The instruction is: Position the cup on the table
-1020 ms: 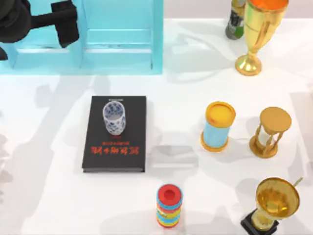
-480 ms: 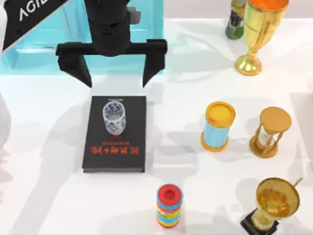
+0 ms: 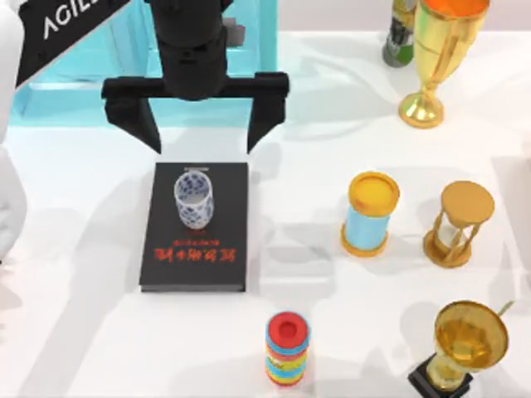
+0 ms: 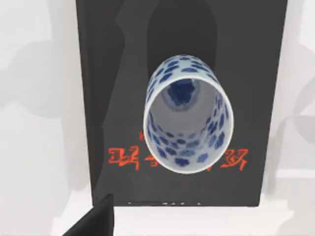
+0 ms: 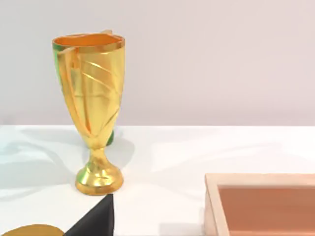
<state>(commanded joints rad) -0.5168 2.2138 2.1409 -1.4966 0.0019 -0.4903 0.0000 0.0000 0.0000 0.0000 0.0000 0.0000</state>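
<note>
The small white cup (image 3: 193, 199) with a blue pattern stands upright on a black book (image 3: 224, 249) at the table's (image 3: 75, 249) left middle. My left gripper (image 3: 199, 120) hovers open over the book's far edge, just behind the cup. Its two fingers are spread wider than the cup and nothing is between them. In the left wrist view I look down into the cup (image 4: 184, 118), with one fingertip (image 4: 96, 221) at the picture's edge. My right gripper (image 5: 162, 231) stays parked; one fingertip (image 5: 96, 219) sits far off centre, so it is open.
A turquoise shelf unit (image 3: 241, 66) stands behind the left gripper. To the right are a light-blue cylinder (image 3: 367, 214), an hourglass (image 3: 460, 222), two gold goblets (image 3: 436, 58) (image 3: 465, 344) and a bottle (image 3: 400, 33). A coloured stack (image 3: 287, 348) is in front. A wooden box (image 5: 261, 204) shows.
The left arm swung in from the back left and now hangs open over the book's far edge, having crept slightly nearer the cup in the last half second. The cup has not moved.
</note>
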